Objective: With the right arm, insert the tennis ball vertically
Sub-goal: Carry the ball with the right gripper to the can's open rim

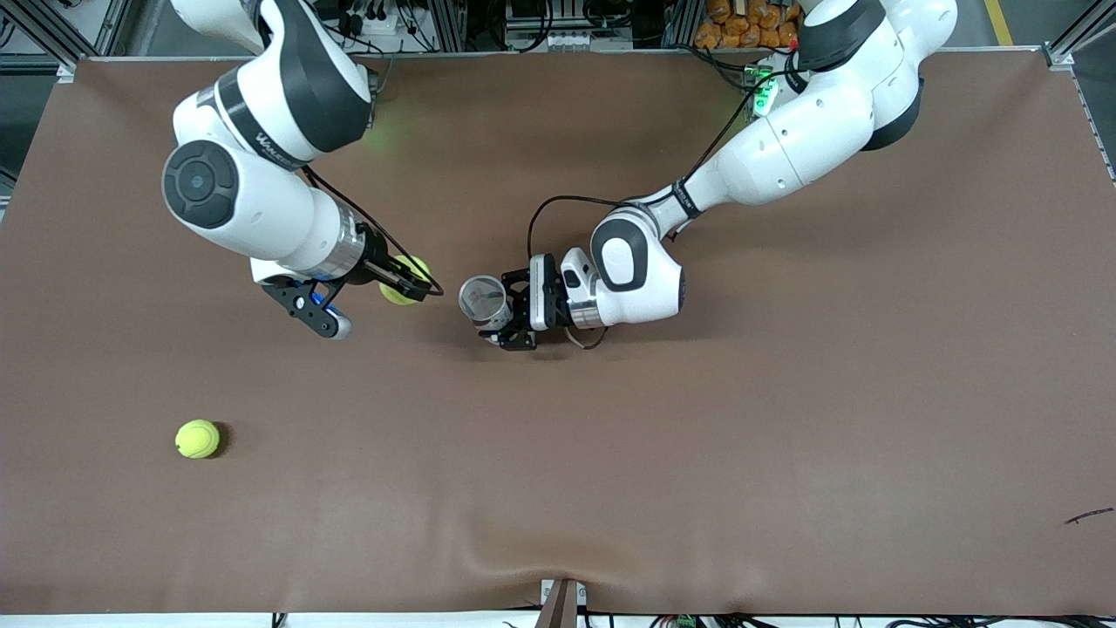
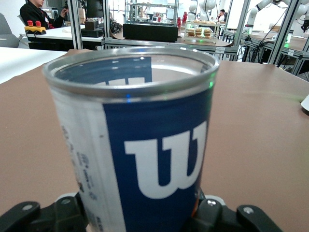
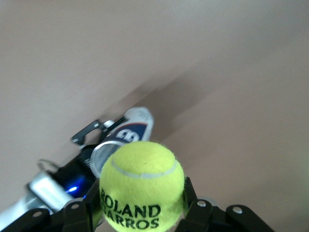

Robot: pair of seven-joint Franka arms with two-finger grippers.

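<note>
Jaws clamped: my right gripper [image 1: 417, 281] carries the tennis ball [image 1: 404, 280] beside the upright can [image 1: 484, 301], gripped by my left gripper [image 1: 508, 312]. Next, I judge: centre over its mouth, lower.

Fuzzy felt tennis ball [image 3: 142, 183]; glossy blue-and-white plastic can [image 2: 140, 140] with metal rim; matt brown table [image 1: 697, 453].

The can [image 1: 485, 302] stands upright near the middle of the desk [image 1: 785, 436], its mouth open upward with nothing over it. The left gripper [image 1: 504, 310] clamps its side from the left arm's end, blocking that flank. The right gripper [image 1: 408, 281], closed on a tennis ball [image 1: 403, 280], hangs just beside the can toward the right arm's end, bare desk between them. A second ball [image 1: 197, 439] lies well apart, nearer the front camera.
</note>
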